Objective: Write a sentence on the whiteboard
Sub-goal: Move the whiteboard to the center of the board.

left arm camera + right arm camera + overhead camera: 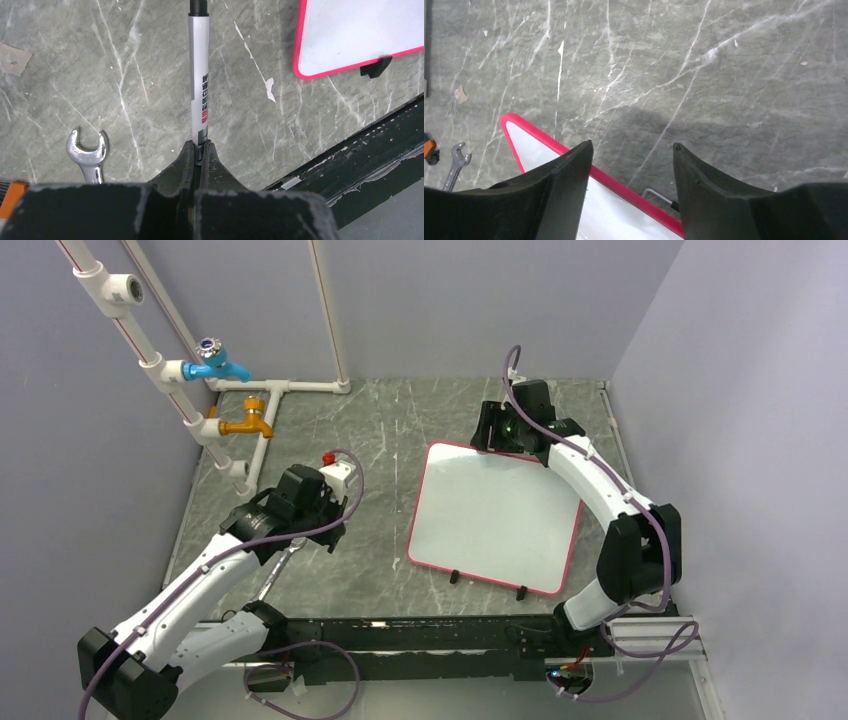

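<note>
Everywhere under the arms lies the table [734,70], a matte grey stone-look slab veined with thin white lines and chipped in a few spots. The whiteboard [495,515] lies flat on it: a glossy white rectangle with rounded corners, a thin red-pink rim and small black feet [454,577] on one edge.

The left pincer [201,146] has its worn black fingers pressed together on the near end of a pen [199,75], a slim round barrel in white and grey with red and dark print and a black far end. The pen points straight ahead from the fingertips, above the table. Ahead and to the right of this pincer, well apart from the pen, a corner of the whiteboard shows with one foot. Just to the left of the fingers a shiny metal wrench [89,155] with an open U-shaped head lies on the table.

The right pincer [631,146] stands with its two blunt, matte black fingers apart and nothing clamped between them. It is over an edge of the whiteboard: the red rim runs slantwise beneath the gap, and the left finger overlaps the white face. Whether either finger touches the board cannot be told.
</note>
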